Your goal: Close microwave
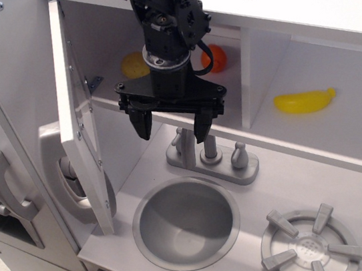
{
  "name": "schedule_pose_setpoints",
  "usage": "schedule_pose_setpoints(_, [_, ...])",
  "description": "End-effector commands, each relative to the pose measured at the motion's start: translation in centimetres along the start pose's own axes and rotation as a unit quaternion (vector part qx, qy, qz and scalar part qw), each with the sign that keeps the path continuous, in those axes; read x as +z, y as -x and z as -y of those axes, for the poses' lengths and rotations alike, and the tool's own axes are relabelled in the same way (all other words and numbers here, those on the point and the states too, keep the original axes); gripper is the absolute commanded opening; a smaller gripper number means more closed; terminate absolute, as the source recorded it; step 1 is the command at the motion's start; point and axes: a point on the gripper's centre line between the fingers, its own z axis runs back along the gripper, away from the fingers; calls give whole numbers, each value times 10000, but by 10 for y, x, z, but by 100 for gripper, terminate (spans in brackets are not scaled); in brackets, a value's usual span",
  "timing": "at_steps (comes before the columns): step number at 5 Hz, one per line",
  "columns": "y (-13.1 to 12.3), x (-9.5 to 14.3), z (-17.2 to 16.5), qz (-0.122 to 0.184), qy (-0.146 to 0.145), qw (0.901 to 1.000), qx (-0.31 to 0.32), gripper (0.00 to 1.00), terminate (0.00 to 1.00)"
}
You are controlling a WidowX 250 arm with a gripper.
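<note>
The microwave [106,58] is the light-grey compartment at the upper left of the toy kitchen. Its door [75,123] stands swung wide open to the left and shows nearly edge-on. A yellow item [133,64] and an orange item [216,58] lie inside the compartment. My black gripper [173,134] hangs in front of the open compartment, to the right of the door and apart from it, just above the faucet. Its jaws are open and hold nothing. The door's front face and handle are hidden from this angle.
A grey faucet [211,157] stands right below the gripper, with a round sink [187,223] in front. A yellow banana [304,101] lies in the door-less niche on the right. A burner [311,248] is at the lower right. A grey handle [2,184] and a grey rounded fitting [55,160] are left of the door.
</note>
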Motion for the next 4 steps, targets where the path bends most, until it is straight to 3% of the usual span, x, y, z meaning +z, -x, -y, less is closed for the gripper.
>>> schedule_pose_setpoints(1, [0, 0, 0, 0, 0, 10000, 0, 100, 0])
schedule_pose_setpoints(2, [-1, 29, 2, -24, 229, 9996, 184, 100, 0])
schedule_pose_setpoints(3, [2, 69, -2, -284, 363, 9981, 410, 100, 0])
schedule_pose_setpoints(4, [9, 103, -17, -168, 462, 9971, 573, 100, 0])
